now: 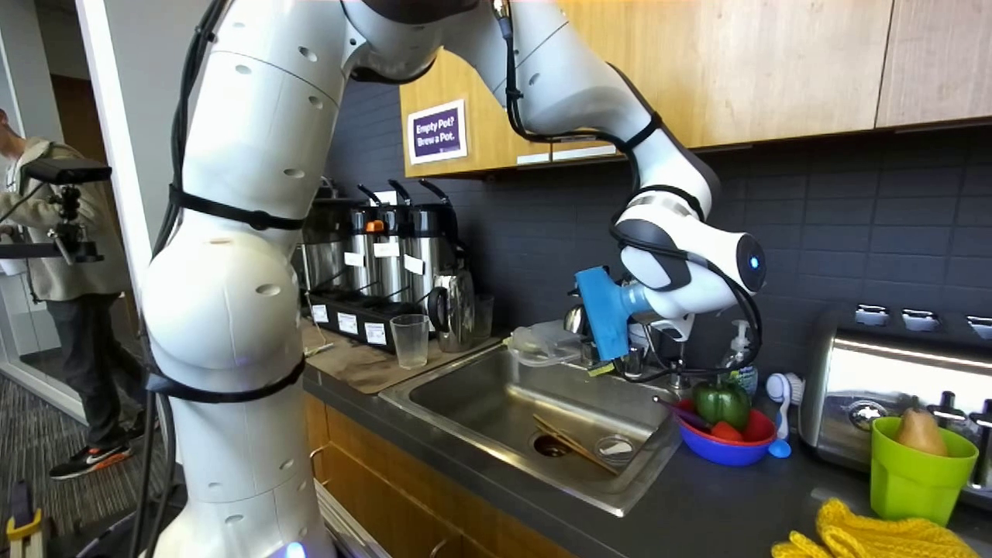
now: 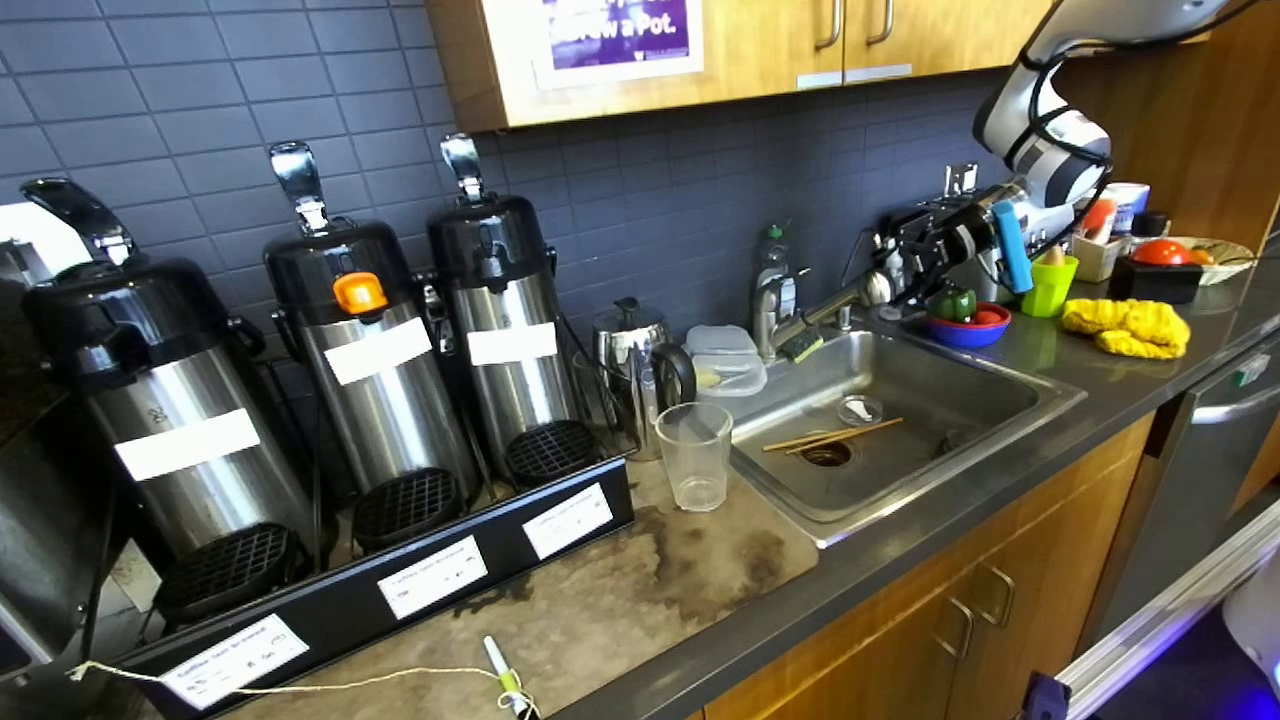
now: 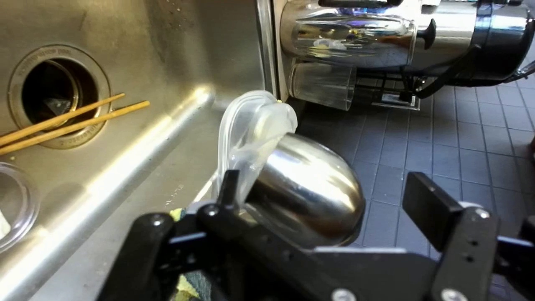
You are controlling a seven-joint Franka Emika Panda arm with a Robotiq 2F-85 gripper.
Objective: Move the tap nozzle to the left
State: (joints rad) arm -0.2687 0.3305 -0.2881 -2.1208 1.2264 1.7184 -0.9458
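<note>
The chrome tap nozzle is the rounded end of a spout that slants from the tap body over the sink's back edge in an exterior view. In the wrist view the shiny nozzle shows large between my two fingers, nearer the left one. My gripper is open, with a gap between the nozzle and the right finger. I cannot tell whether the left finger touches it. In an exterior view the gripper is at the nozzle's end. In another exterior view the blue pad hides the fingers.
A steel sink holds chopsticks. A clear plastic container and a sponge lie near the tap. A bowl of toy vegetables and a soap bottle stand beside the sink. Coffee pots stand on the counter.
</note>
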